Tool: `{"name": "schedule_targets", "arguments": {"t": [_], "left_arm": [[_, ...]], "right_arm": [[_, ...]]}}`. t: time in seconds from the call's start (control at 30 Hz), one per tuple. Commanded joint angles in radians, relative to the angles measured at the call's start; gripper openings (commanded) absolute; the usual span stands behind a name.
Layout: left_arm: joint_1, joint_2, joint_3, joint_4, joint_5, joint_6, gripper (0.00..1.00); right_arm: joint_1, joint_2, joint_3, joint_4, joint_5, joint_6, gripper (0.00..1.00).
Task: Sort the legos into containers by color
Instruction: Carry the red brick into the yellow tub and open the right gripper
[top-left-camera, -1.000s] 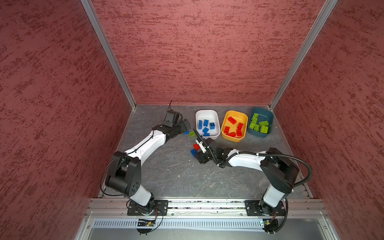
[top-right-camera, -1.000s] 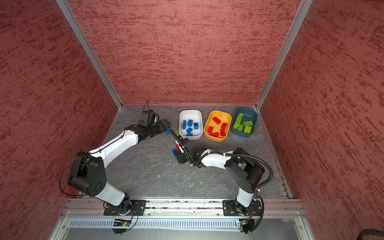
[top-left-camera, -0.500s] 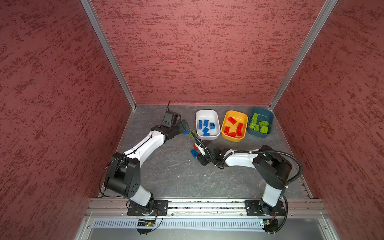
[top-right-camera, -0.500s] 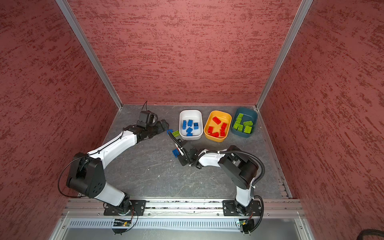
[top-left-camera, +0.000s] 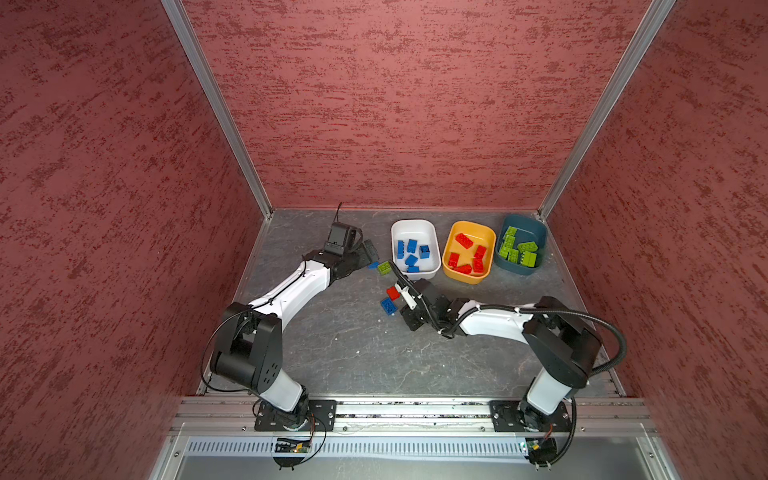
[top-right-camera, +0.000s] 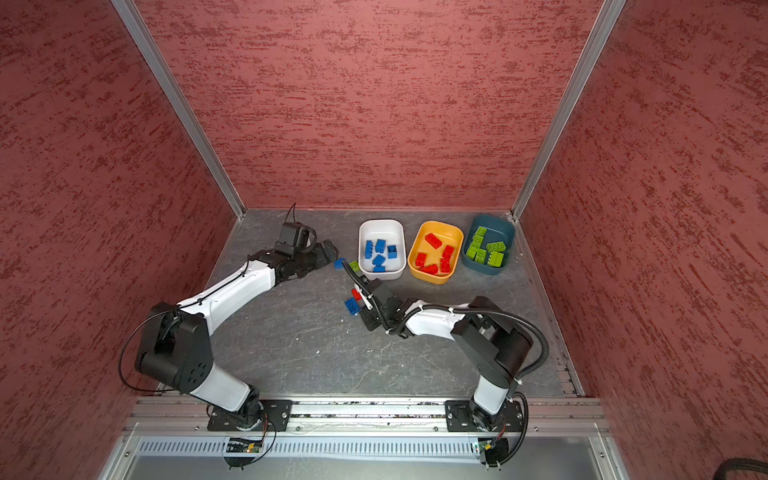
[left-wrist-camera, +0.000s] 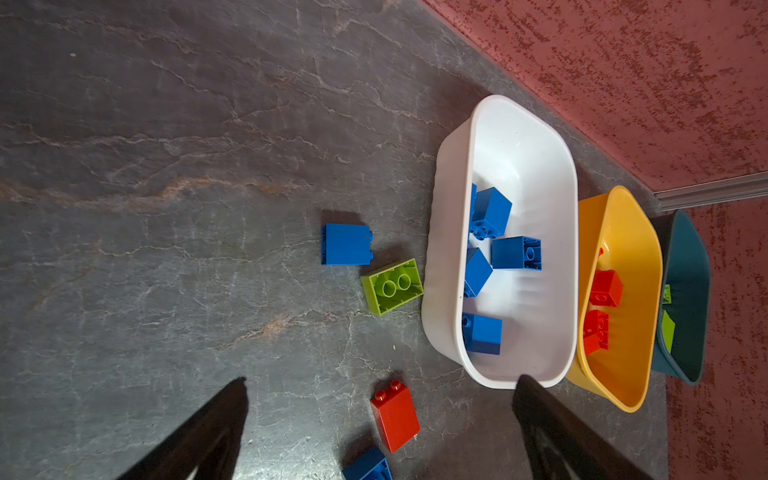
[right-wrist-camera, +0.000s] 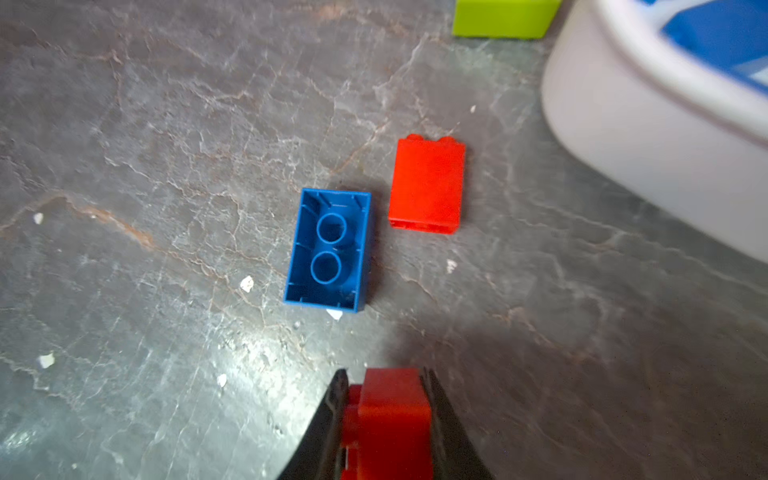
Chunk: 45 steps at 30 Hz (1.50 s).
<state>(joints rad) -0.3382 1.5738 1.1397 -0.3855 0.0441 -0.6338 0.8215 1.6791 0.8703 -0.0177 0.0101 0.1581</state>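
Note:
My right gripper (right-wrist-camera: 384, 378) is shut on a red lego (right-wrist-camera: 390, 419), held just to the right of a hollow-side-up blue lego (right-wrist-camera: 328, 249) and a red lego (right-wrist-camera: 428, 185) lying on the floor. In both top views it (top-left-camera: 402, 300) (top-right-camera: 365, 301) sits beside those two. My left gripper (left-wrist-camera: 382, 380) is open and empty near a blue lego (left-wrist-camera: 346, 244) and a green lego (left-wrist-camera: 392, 286) next to the white container (top-left-camera: 415, 224). The white container holds blue legos, the yellow container (top-left-camera: 471, 226) red ones, and the teal container (top-left-camera: 524, 219) green ones.
The three containers stand in a row along the back wall, right of centre. Red textured walls close in the back and both sides. A metal rail with both arm bases runs along the front edge. The left arm's wrist camera (top-left-camera: 340, 237) rises above its gripper.
My right gripper's jaws have closed on a red lego among the loose ones, and its elbow has swung right. The left arm has hardly moved and stays open.

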Motion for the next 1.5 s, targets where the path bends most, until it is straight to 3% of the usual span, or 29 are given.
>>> {"name": "schedule_targets", "arguments": {"t": [0.0, 0.2, 0.33, 0.57, 0.7, 1.17, 1.33, 1.47], "left_arm": [[-0.007, 0.023, 0.026, -0.016, -0.007, 0.008, 0.99], [-0.014, 0.052, 0.059, -0.061, -0.045, 0.027, 0.99], [-0.026, 0.07, 0.081, -0.104, -0.11, 0.04, 0.99], [-0.046, 0.093, 0.129, -0.199, -0.247, 0.034, 1.0], [-0.062, 0.064, 0.11, -0.17, -0.284, 0.042, 1.0], [-0.062, 0.115, 0.141, -0.225, -0.29, 0.011, 1.0], [-0.062, 0.14, 0.159, -0.24, -0.283, 0.019, 0.99], [-0.062, 0.162, 0.174, -0.27, -0.295, 0.016, 1.0]], "right_arm": [[-0.087, -0.104, -0.041, 0.057, -0.018, 0.013, 0.24], [-0.323, -0.271, -0.103, 0.096, -0.138, 0.058, 0.23], [-0.455, -0.299, -0.085, 0.07, -0.155, 0.064, 0.22], [-0.646, -0.231, 0.013, -0.009, -0.142, 0.104, 0.22], [-0.718, -0.114, 0.107, -0.056, -0.151, 0.118, 0.23], [-0.758, 0.26, 0.528, -0.192, 0.044, 0.042, 0.28], [-0.758, 0.336, 0.667, -0.24, 0.052, 0.066, 0.48], [-0.757, 0.311, 0.677, -0.234, 0.004, 0.102, 0.62]]}}
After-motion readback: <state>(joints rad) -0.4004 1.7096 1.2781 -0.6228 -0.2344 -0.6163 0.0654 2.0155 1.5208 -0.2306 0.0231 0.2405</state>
